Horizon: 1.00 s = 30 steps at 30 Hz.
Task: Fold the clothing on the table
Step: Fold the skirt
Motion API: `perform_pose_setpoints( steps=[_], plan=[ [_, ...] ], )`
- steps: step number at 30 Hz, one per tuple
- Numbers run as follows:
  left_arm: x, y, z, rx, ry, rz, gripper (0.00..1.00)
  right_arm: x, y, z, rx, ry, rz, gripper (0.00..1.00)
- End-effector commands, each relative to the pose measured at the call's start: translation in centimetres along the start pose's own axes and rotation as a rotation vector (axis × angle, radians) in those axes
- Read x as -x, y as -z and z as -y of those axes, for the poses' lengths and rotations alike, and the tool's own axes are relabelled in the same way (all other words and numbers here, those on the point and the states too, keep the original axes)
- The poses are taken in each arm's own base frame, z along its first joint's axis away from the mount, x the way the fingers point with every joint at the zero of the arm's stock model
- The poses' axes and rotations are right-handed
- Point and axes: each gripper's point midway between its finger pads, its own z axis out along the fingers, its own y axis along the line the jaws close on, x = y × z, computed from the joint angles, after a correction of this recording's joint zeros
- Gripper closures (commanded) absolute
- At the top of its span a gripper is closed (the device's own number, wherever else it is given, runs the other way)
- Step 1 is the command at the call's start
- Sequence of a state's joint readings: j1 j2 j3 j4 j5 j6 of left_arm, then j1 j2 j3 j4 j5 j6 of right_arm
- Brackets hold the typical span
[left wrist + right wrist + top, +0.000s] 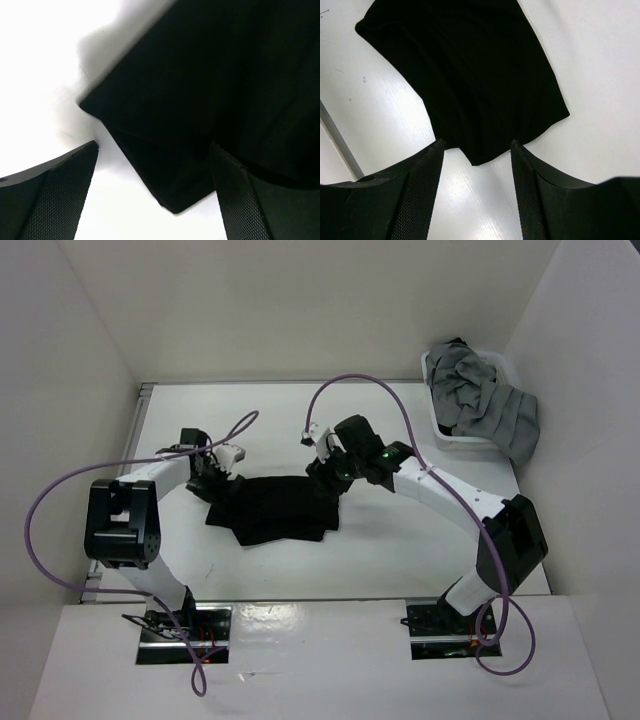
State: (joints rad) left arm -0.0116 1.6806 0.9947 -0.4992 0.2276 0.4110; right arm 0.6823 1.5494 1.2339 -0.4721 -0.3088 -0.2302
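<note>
On the table the clothing lies between the left gripper and right gripper, bin far-right.

One black garment on one table. Two robot arms and two purple cables. One white basket of grey clothes, perhaps two pieces; the heap hides the count.
</note>
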Motion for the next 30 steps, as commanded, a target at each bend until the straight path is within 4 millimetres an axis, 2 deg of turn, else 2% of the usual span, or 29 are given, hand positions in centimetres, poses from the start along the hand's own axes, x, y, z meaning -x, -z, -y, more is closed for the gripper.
perform_pose_setpoints(
  steps=[1,4,7,8,9,11,12,15,16,18,19,21,26,27,29,30],
  plan=[
    [0.4,-1.1,0.3,-0.072,0.027,0.015,0.03,0.4,-0.2,0.5,-0.014,0.014,0.023,0.39],
    [0.0,-1.9,0.4,-0.102,0.034,0.003,0.05,0.4,-0.2,0.7,-0.023,0.014,0.021,0.39],
    [-0.6,-2.7,0.6,-0.125,0.035,-0.020,0.15,0.4,-0.2,0.7,-0.023,0.014,0.021,0.39],
    [-0.3,-2.9,0.4,-0.125,0.035,-0.019,0.21,0.4,-0.2,0.9,-0.032,0.014,0.019,0.39],
    [-1.1,-3.3,0.7,-0.142,0.046,-0.049,0.34,0.1,-0.5,0.9,-0.030,0.011,0.011,0.39],
    [-0.7,-3.1,0.8,-0.155,0.049,-0.051,0.48,0.1,-0.5,0.9,-0.030,0.011,0.011,0.39],
    [-1.2,-3.3,1.2,-0.177,0.049,-0.072,0.61,0.1,-0.5,0.9,-0.030,0.011,0.011,0.39],
    [-1.1,-3.1,1.5,-0.192,0.038,-0.091,0.79,0.1,-0.4,1.1,-0.041,0.002,0.009,0.39],
    [-0.6,-3.0,1.5,-0.200,0.036,-0.077,0.90,0.1,-0.4,1.1,-0.041,0.002,0.009,0.39],
    [-0.7,-2.4,1.8,-0.217,0.027,-0.082,0.97,0.5,-0.2,1.4,-0.065,0.007,0.022,0.39],
    [-0.6,-2.1,2.2,-0.220,0.019,-0.085,1.00,0.5,-0.1,1.6,-0.077,-0.005,0.020,0.39],
    [-0.3,-1.6,2.8,-0.233,0.025,-0.087,1.00,0.5,0.0,2.8,-0.151,-0.027,0.020,0.39],
    [0.5,-0.9,2.8,-0.224,0.068,-0.080,1.00,-0.3,-0.6,6.0,-0.242,-0.170,-0.019,0.35],
    [0.3,-0.8,2.9,-0.228,0.071,-0.087,1.00,-1.4,-1.3,6.3,-0.233,-0.201,-0.054,0.35],
    [0.4,-0.8,3.0,-0.227,0.096,-0.090,1.00,-2.2,-1.8,6.7,-0.215,-0.265,-0.073,0.32],
    [0.5,-0.6,3.0,-0.227,0.106,-0.092,1.00,-2.7,-2.7,6.9,-0.197,-0.291,-0.091,0.27]
  ],
)
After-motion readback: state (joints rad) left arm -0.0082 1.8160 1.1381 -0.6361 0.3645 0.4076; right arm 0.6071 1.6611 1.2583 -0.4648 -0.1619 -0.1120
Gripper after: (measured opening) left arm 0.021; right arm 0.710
